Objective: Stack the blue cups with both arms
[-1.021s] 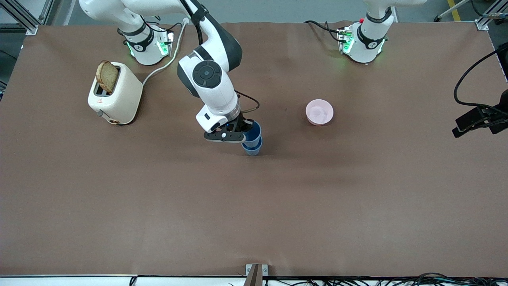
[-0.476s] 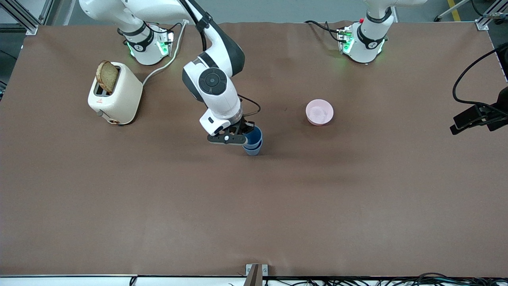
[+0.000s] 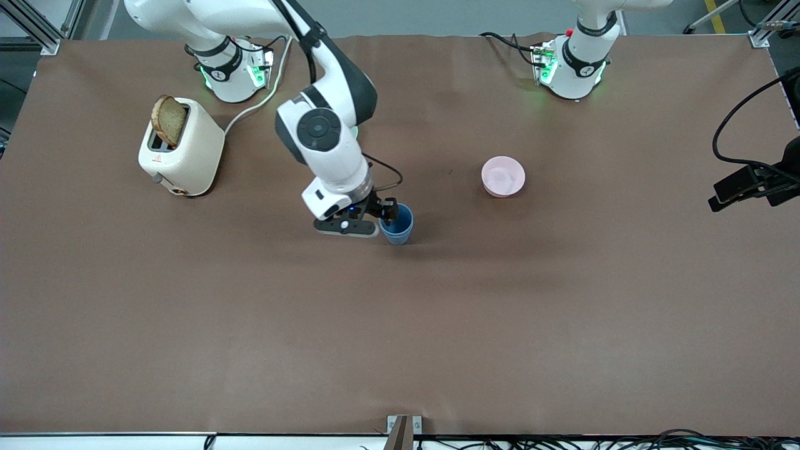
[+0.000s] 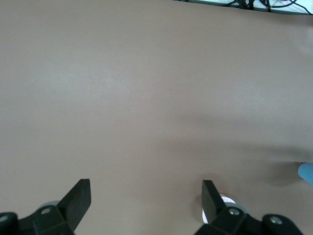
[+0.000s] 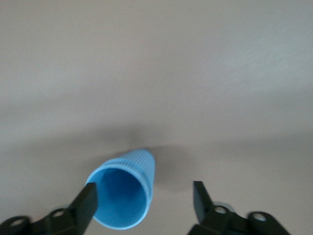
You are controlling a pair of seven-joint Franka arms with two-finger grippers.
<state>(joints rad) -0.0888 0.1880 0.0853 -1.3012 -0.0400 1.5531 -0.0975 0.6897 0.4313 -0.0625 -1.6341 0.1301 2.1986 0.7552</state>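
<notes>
Stacking step at release: two medium-blue tapered ribbed plastic cups (image 3: 397, 227) nested, upright mid-tabletop (image 3: 400, 325). Right claw (image 5: 145, 196) spread, one finger beside rim, gripping nothing. Left claw (image 4: 145, 197) spread over bare tabletop, arm waiting. Next: lift right claw straight up, no nudging stack.

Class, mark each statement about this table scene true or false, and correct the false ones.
1. The right pincer is open beside the blue cups. True.
2. The blue cups stand apart, unstacked. False: one sits nested in the other.
3. A slice of bread stands in the toaster. True.
4. The pink bowl holds a blue cup. False: nothing is in it.
5. The left pincer grips the bowl. False: it is open, holding nothing.
</notes>
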